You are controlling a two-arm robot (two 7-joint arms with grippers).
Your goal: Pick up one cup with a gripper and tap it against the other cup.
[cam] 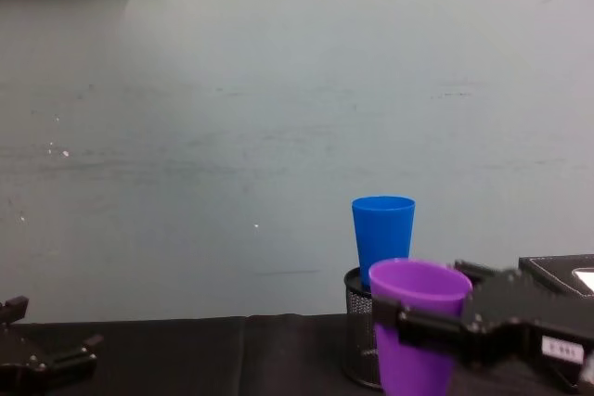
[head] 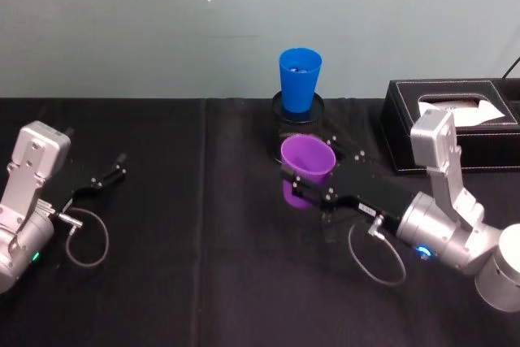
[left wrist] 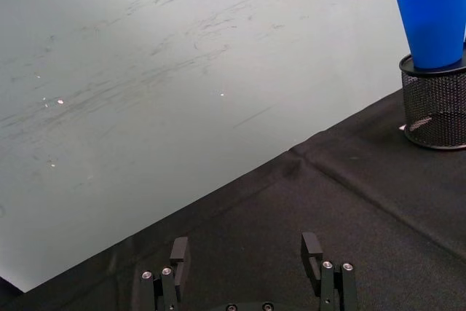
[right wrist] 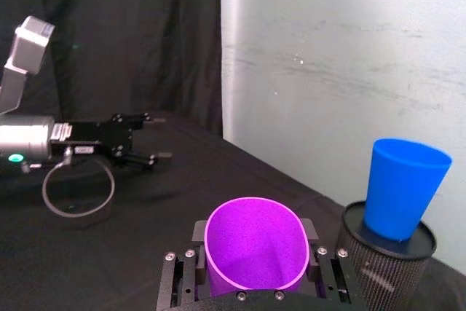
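The purple cup (head: 307,160) is held between the fingers of my right gripper (head: 313,184), just in front of a black mesh pen holder (head: 297,126). The blue cup (head: 299,79) stands upright on top of that holder, behind and above the purple cup and apart from it. In the right wrist view the purple cup (right wrist: 255,253) opens toward the camera, with the blue cup (right wrist: 403,187) beyond it. From the chest the purple cup (cam: 418,340) overlaps the blue cup (cam: 382,234) low down. My left gripper (head: 110,175) rests open at the table's left side, its fingers (left wrist: 178,253) spread with nothing between them.
A black tissue box (head: 455,123) stands at the back right, close behind my right arm. The table is covered in black cloth (head: 203,282), with a pale wall behind it. A cable loop (head: 85,237) lies by the left arm.
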